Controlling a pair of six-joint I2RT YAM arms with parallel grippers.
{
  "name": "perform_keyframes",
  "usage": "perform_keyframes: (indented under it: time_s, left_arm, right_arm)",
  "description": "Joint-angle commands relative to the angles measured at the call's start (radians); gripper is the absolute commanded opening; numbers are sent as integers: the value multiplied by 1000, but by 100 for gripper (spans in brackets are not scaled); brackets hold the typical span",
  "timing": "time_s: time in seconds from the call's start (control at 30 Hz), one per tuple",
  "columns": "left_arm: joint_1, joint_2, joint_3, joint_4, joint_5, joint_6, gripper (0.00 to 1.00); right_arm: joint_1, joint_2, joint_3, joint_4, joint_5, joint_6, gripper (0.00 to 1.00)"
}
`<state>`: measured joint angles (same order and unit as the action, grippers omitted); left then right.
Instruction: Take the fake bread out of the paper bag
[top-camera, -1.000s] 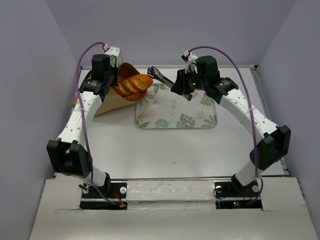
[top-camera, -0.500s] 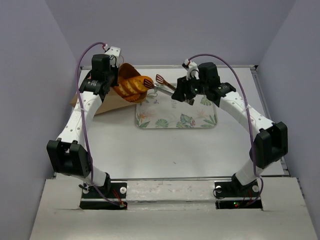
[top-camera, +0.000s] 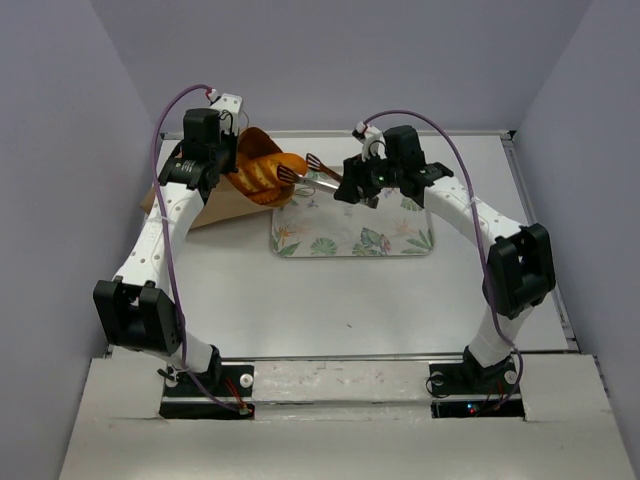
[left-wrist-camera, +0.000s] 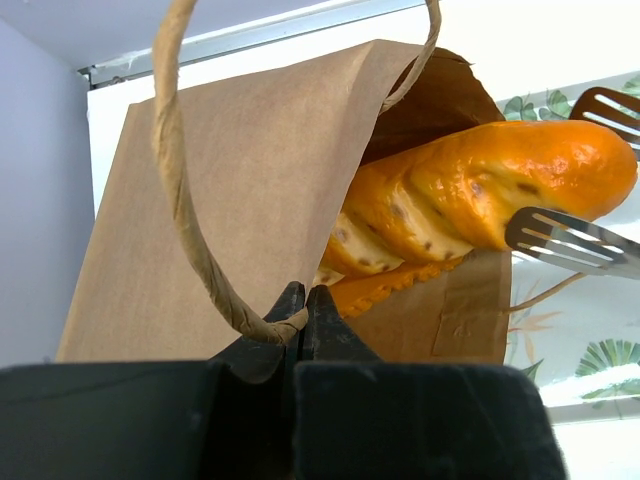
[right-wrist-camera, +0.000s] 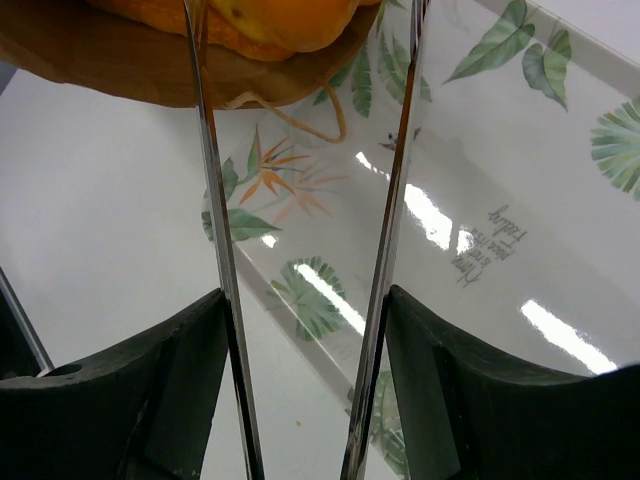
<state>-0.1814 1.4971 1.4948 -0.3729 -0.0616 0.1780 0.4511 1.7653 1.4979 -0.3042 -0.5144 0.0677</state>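
The fake bread (left-wrist-camera: 480, 195) juts lengthwise from the paper bag (left-wrist-camera: 230, 200), whose handle (left-wrist-camera: 172, 180) the left hand (left-wrist-camera: 305, 300) pinches, straight toward the nearer right hand (right-wrist-camera: 305, 305), which grips tongs (left-wrist-camera: 570, 240), their 2 blades spread about the loaf's tip.

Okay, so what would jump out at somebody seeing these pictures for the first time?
The glossy orange fake bread pokes out of the brown paper bag at the far left of the table. The left claw is pinched shut on the bag's twisted handle. The right claw holds metal tongs whose slotted ends straddle the loaf's tip, over a leaf-patterned tray.
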Motion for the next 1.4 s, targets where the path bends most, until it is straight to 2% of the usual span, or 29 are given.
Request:
perform_keyframes:
  time_s: [0.0,0.23,0.33,0.37,0.47,0.5,0.63,0.77,0.93,1.2,1.37]
  left_arm:
    - [2,-55,44,72,26,-2,0]
    - [2,-47,58,71,25,-3,0]
    - [2,-47,55,72,25,-6,0]
    - [0,-47,50,72,23,-6,0]
    - [0,-49,42,78,8,-6,0]
    - [2,-49,36,81,-1,-6,0]
    - [3,-38,24,95,-66,-3,0]
    - [2,-31,12,114,-116,2,0]
    - [7,-9,30,123,-156,6,0]
    - [22,20,56,146,-205,21,0]
    - [43,23,53,161,-221,23,0]
  right_arm:
    - [-5,19,85,63,-38,-17,66]
    - [-5,77,108,70,-160,14,61]
    - [-5,79,116,71,-161,15,42]
    - [-5,71,116,71,-159,15,32]
    - [-5,39,110,74,-144,15,20]
    - [-5,28,102,73,-128,18,12]
    - [-5,-42,79,73,-67,61,1]
    - [-5,-125,79,71,-23,159,1]
    - [-94,-226,96,68,-15,308,1]
    - [-184,-299,156,-30,-4,357,1]
    - [-274,-351,206,-145,97,333,1]
